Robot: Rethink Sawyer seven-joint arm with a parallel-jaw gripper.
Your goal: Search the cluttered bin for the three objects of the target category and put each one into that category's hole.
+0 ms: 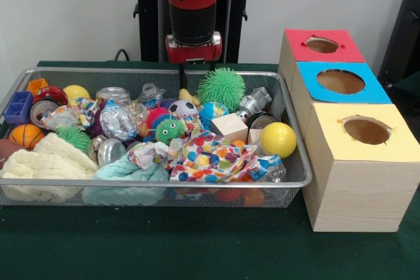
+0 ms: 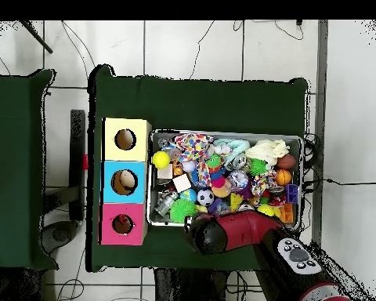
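Three pale wooden boxes stand beside the wire-mesh bin (image 1: pixel 298 181), the far one's red top pierced by the round hole (image 1: pixel 321 44). The gripper (image 1: pixel 184 77) hangs over the bin's far rim; its grip cannot be told. No striped plush shows among spiky balls, cans and spotted cloth (image 1: pixel 213 155).

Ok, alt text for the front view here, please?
A wire-mesh bin crammed with balls, cans and spotted cloth sits on a green table; the red arm's gripper hangs over its far edge. To the right stand three wooden boxes topped red, blue and yellow, each holed.
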